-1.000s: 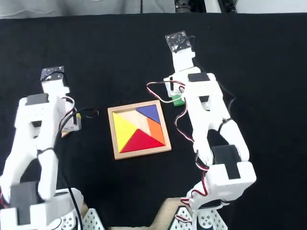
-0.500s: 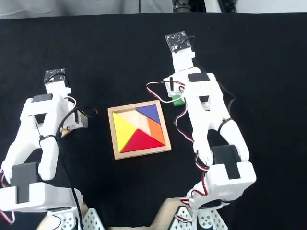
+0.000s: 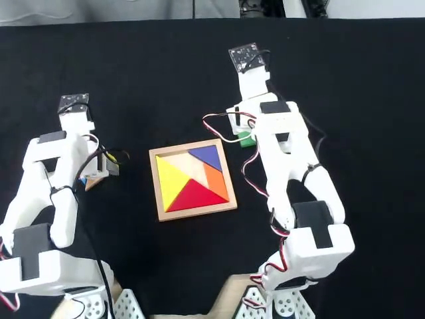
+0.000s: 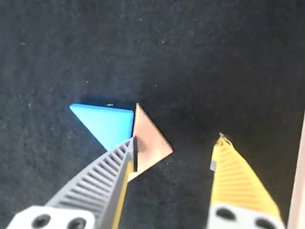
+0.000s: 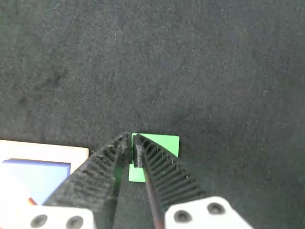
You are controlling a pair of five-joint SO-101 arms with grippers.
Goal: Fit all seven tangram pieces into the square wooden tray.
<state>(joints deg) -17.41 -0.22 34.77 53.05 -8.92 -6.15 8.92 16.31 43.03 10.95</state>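
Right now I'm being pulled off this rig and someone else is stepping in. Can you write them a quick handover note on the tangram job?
Left gripper: open, low over the cloth, with one finger at the tan triangle. That piece touches the light blue triangle. Both lie on the left arm's side of the tray.
Right gripper: shut, tips at the edge of the green square, off the tray's far right corner.
Done: yellow triangle, red triangle, orange piece and dark blue piece sit in the tray.
Left: three loose pieces to fit into the pale gap.

Left gripper [image 4: 177,139] spread, right gripper [image 5: 134,142] closed.
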